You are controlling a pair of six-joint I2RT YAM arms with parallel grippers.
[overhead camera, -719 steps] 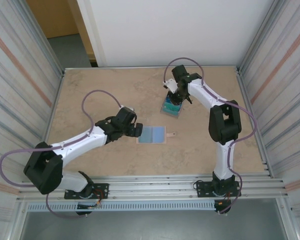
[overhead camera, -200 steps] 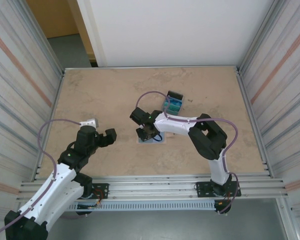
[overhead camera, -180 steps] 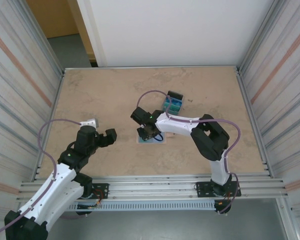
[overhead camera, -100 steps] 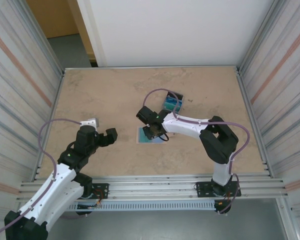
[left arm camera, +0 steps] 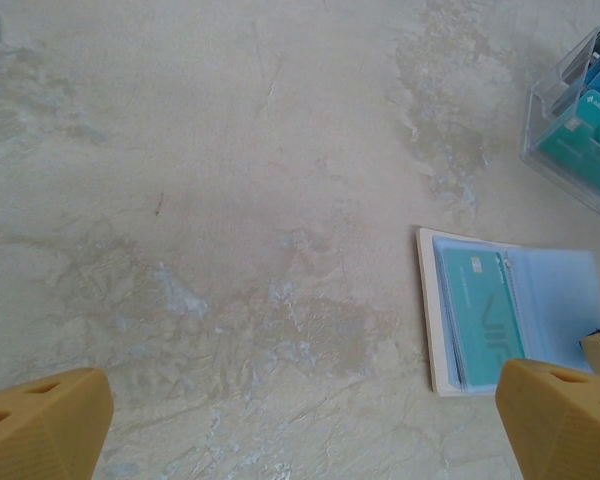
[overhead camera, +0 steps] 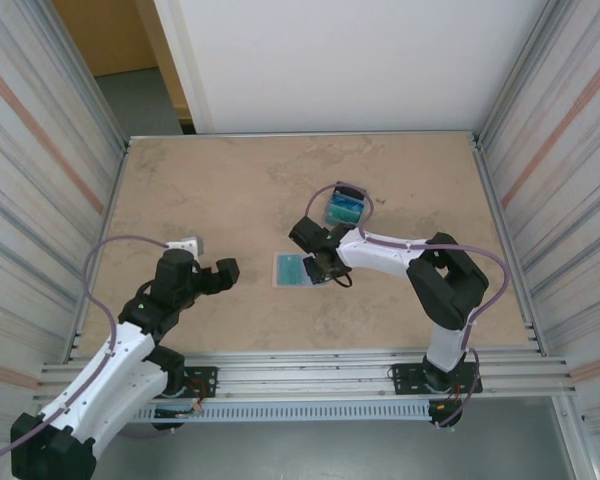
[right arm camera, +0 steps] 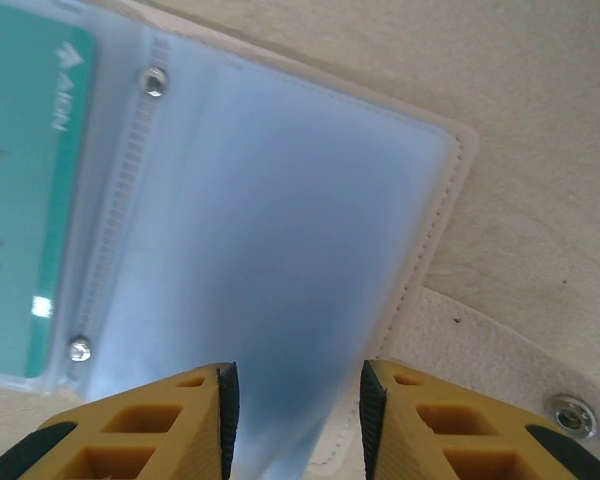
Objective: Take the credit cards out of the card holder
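Observation:
The card holder [overhead camera: 286,271] lies spread open on the table, beige-rimmed with a light blue inside [left arm camera: 560,295]. A teal credit card [left arm camera: 478,315] sits in its left clear sleeve [right arm camera: 20,200]. The right sleeve [right arm camera: 280,220] looks bare. My right gripper [overhead camera: 326,269] hovers low over the holder's right half, jaws open with nothing between them [right arm camera: 295,420]. The snap tab [right arm camera: 540,395] lies beside the right finger. My left gripper [overhead camera: 208,258] stands wide open, left of the holder, over bare table [left arm camera: 300,440].
A small clear box [overhead camera: 342,208] with teal and dark cards [left arm camera: 580,125] stands just behind the holder. Ribbed metal walls [overhead camera: 540,200] fence both sides, and a rail [overhead camera: 300,365] runs along the near edge. The table's left and far parts [overhead camera: 200,180] are bare.
My right gripper slid rightward from the holder's left half to its right half, uncovering the teal card, and its jaws widened. The left arm drew back leftward from the holder.

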